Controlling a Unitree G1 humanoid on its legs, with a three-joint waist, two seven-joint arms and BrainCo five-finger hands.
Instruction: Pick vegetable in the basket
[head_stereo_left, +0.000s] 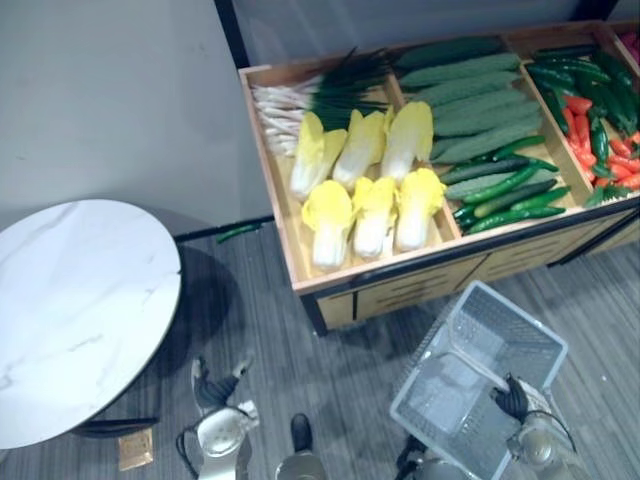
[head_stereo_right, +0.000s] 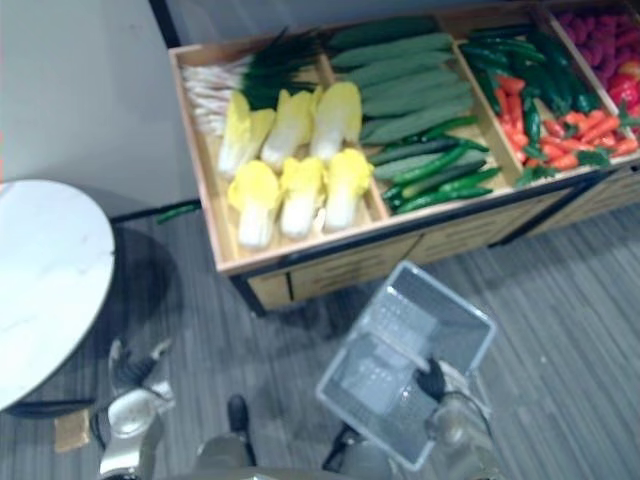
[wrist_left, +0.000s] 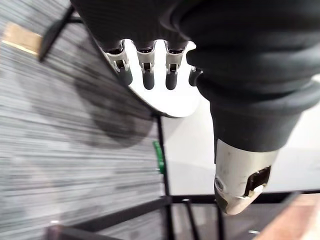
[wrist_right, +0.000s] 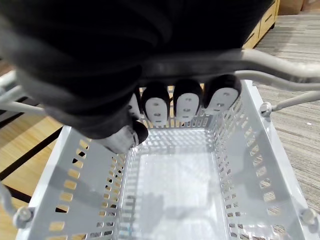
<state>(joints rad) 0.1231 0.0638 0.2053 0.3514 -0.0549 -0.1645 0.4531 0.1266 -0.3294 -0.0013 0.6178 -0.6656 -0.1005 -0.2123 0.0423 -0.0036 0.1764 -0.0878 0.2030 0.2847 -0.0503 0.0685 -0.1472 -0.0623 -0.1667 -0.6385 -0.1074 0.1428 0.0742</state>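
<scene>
The right hand (head_stereo_left: 512, 398) is curled round the handle (wrist_right: 280, 62) of the grey basket (head_stereo_left: 505, 335), whose long side points at the counter (head_stereo_left: 400, 275). Cabbages (head_stereo_left: 375, 215) lie on the counter, stalks toward its front edge. The left hand (head_stereo_left: 215, 385) hangs slack-fingered, well before the counter's left corner.

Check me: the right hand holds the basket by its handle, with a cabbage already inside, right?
Not quite: the right hand does hold the basket by its handle, but the basket is empty, as the right wrist view shows.
</scene>
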